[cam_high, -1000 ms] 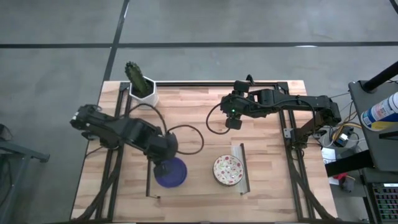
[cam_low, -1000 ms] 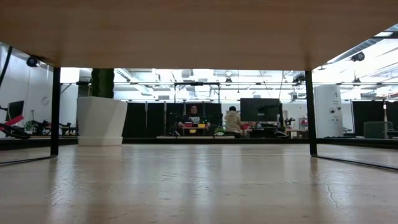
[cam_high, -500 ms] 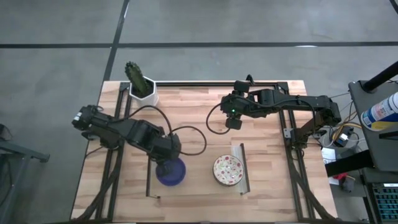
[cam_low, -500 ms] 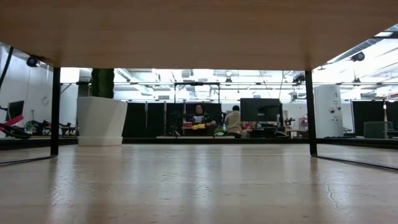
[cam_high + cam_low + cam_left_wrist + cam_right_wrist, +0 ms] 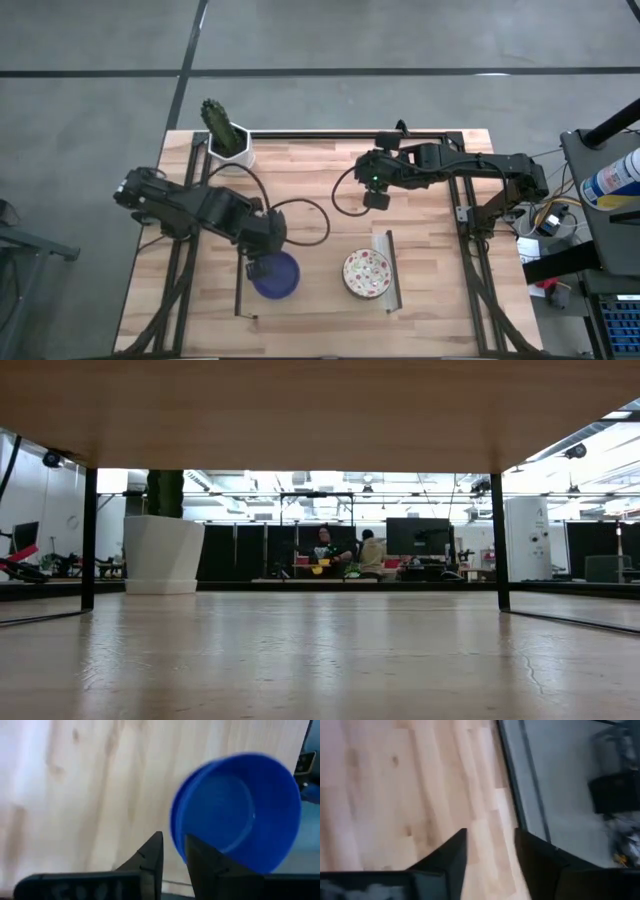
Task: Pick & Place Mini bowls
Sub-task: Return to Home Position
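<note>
On the wooden table, the right gripper hangs near centre, fingers parted and empty. The left gripper, slightly parted, holds nothing, just at ten o'clock of the blue bowl stack. The speckled bowl sits at the stack's three o'clock. The bowls look glossy, rigid, probably slippery and chip-prone: pinch the rim.

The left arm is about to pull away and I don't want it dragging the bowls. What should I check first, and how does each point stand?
1. Left gripper empty: narrow gap between its fingers, only table and the blue bowl's edge showing in it. Ok.
2. Left gripper clear of the blue bowl stack: it sits right at the rim; contact cannot tell.
3. Stack seated evenly: cannot tell.
4. Speckled bowl apart from the blue bowl stack, on the side away from the left arm: ok.
5. Right gripper open, empty, over bare table away from the bowls: ok.
</note>
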`<action>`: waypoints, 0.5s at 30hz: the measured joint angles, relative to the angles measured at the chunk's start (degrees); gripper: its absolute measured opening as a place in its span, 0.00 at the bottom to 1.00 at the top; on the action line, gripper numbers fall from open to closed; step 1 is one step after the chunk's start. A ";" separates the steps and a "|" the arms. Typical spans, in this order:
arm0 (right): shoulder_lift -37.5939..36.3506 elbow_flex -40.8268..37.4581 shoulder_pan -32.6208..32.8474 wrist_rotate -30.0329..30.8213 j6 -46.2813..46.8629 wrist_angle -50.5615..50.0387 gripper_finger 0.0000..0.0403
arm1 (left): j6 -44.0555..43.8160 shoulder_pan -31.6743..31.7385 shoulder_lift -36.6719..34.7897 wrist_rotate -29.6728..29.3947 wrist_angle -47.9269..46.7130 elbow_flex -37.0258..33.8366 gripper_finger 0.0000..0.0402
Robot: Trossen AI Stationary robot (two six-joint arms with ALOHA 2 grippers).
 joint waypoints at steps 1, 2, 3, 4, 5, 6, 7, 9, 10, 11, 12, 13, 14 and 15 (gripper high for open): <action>0.00 0.00 0.00 -1.35 -0.34 0.00 0.36 | 1.13 0.00 -0.40 -1.37 0.25 0.16 0.17; 0.00 0.00 0.00 -2.96 -0.84 0.10 0.31 | 2.58 0.02 -0.72 -2.82 0.84 0.29 0.16; 0.00 0.00 0.00 -4.64 -1.28 0.31 0.25 | 4.27 0.10 -1.22 -4.58 1.51 0.31 0.14; 0.00 0.00 0.00 -6.37 -1.78 0.71 0.18 | 5.86 0.19 -1.64 -6.36 2.23 0.30 0.11; 0.00 0.00 0.00 -7.94 -2.52 1.19 0.10 | 7.88 0.48 -2.28 -7.53 3.39 0.17 0.08; -0.13 -0.12 0.02 -9.24 -3.12 1.84 0.07 | 10.02 0.79 -2.77 -8.43 4.98 -0.01 0.04; -0.60 -0.69 0.02 -10.44 -3.12 3.00 0.05 | 12.10 1.15 -3.42 -9.22 7.08 -0.32 0.02; -2.34 -2.53 0.00 -13.71 -3.09 5.25 0.03 | 17.19 2.06 -4.92 -9.05 12.49 -1.77 0.01; -3.78 -4.22 0.00 -15.30 -2.95 7.05 0.03 | 19.84 2.65 -5.65 -8.42 15.73 -2.72 0.01; -5.66 -6.22 0.00 -16.76 -2.72 9.34 0.02 | 22.07 3.18 -6.52 -7.99 19.09 -3.83 0.00; -7.97 -8.89 0.13 -17.98 -2.61 12.37 0.02 | 23.84 3.70 -7.48 -7.82 22.29 -5.08 0.00; -10.46 -11.71 0.50 -19.04 -2.64 15.63 0.02 | 25.21 4.19 -8.50 -7.70 24.47 -6.34 0.00; -12.99 -14.35 0.80 -19.95 -2.91 18.88 0.02 | 26.13 4.57 -9.84 -7.73 25.79 -7.71 0.00; -15.72 -17.07 1.07 -20.60 -3.38 22.51 0.02 | 26.57 4.91 -11.26 -7.74 26.74 -9.40 0.00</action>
